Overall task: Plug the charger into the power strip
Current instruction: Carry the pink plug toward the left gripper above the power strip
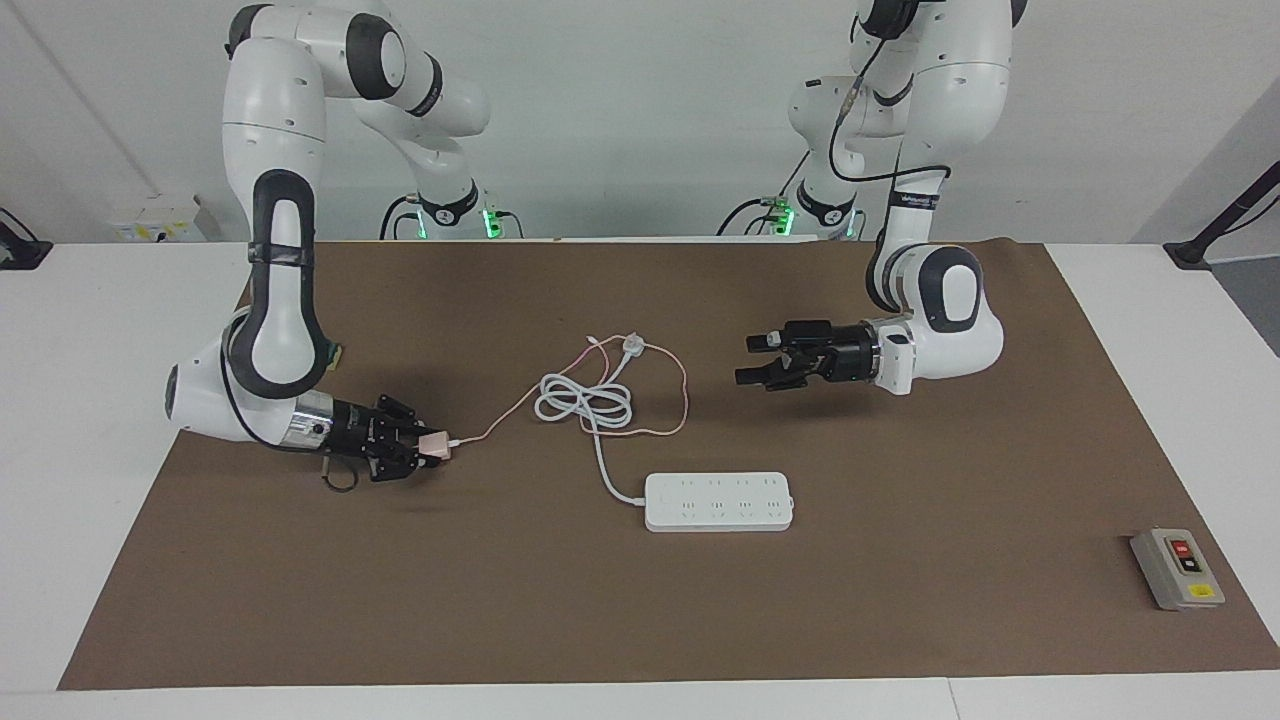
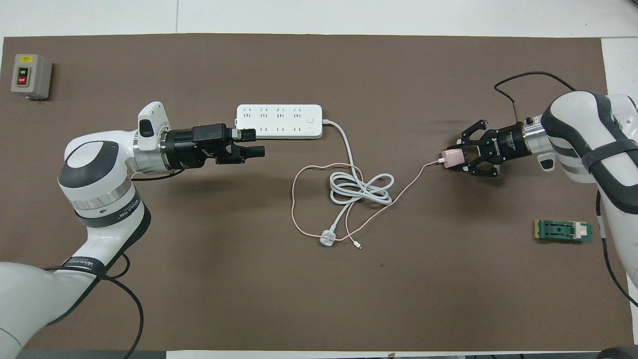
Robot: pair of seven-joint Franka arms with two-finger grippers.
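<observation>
Charger (image 1: 434, 444) pinched in right gripper (image 1: 428, 447), low over mat, well apart from power strip (image 1: 718, 501). Left gripper (image 1: 752, 359) agape, waiting. Plugging still undone.

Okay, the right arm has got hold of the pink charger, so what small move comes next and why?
Probably lift: the right gripper is shut on the charger low at the mat, while the power strip lies apart, toward the table's middle. Raising it first should clear the mat before carrying it over.

A broad white table (image 1: 90, 400) was covered by a flat brown paper mat (image 1: 900, 600). A plain pale grey wall (image 1: 640, 100) was seen above it, evenly lit.
</observation>
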